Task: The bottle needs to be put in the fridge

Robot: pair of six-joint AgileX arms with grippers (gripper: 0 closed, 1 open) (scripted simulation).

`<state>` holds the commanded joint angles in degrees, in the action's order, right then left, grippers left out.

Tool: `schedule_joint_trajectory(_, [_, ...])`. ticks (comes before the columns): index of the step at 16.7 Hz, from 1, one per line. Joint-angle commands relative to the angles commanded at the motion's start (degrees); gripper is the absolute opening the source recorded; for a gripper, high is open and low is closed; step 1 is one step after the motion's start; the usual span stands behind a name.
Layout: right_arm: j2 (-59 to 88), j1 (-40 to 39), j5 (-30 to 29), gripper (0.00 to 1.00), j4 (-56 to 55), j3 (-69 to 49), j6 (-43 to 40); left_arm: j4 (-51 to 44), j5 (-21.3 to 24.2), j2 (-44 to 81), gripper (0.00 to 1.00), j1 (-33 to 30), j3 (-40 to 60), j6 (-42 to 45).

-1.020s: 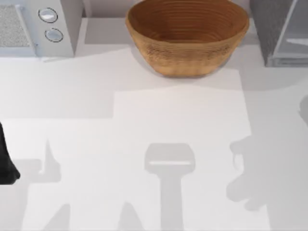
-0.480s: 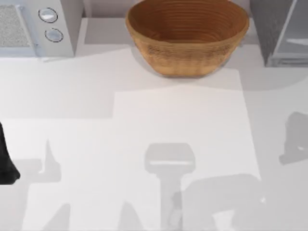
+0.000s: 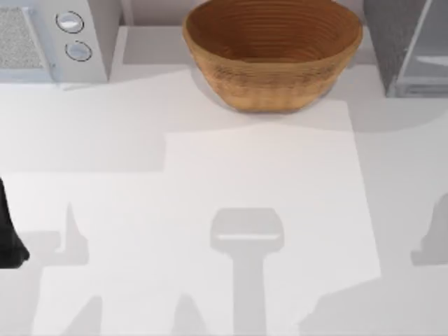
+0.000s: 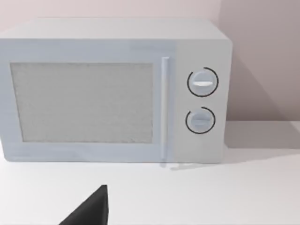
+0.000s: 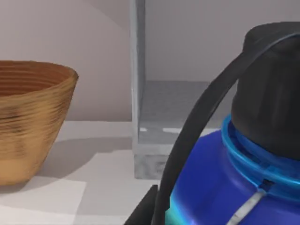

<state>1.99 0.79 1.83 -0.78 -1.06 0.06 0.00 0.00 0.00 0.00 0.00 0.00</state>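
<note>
White table [image 3: 210, 182] carrying, along its far edge, a microwave [image 3: 49, 42] at left, a wicker basket [image 3: 273, 52] at centre and the fridge [image 3: 413, 45] at right, its door standing open onto a bare bluish-grey interior. The bottle [image 5: 225, 183] is filling the right wrist view close before the fridge; the right gripper's grasp cannot be told. Left arm [image 3: 8, 238] is sitting at the table's left edge.
</note>
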Motion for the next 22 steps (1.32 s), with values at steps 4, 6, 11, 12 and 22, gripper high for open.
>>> schedule_joint_trajectory(4, [-1.99,-0.79,-1.83,0.01,0.78,1.06,-0.06,0.0,0.0,0.0,1.0,0.0,0.0,0.0])
schedule_joint_trajectory(6, [-1.99,-0.79,-1.83,0.01,0.78,1.06,-0.06,0.0,0.0,0.0,1.0,0.0,0.0,0.0])
schedule_joint_trajectory(11, [1.83,0.11,-1.22,0.01,-2.23,-1.59,0.25,0.0,0.0,0.0,1.0,0.0,0.0,0.0])
schedule_joint_trajectory(12, [4.24,0.53,-0.86,0.01,-4.05,-3.2,0.41,0.0,0.0,0.0,1.0,0.0,0.0,0.0])
schedule_joint_trajectory(22, [57.13,7.38,5.76,0.01,-33.27,-28.74,2.22,0.0,0.0,0.0,1.0,0.0,0.0,0.0])
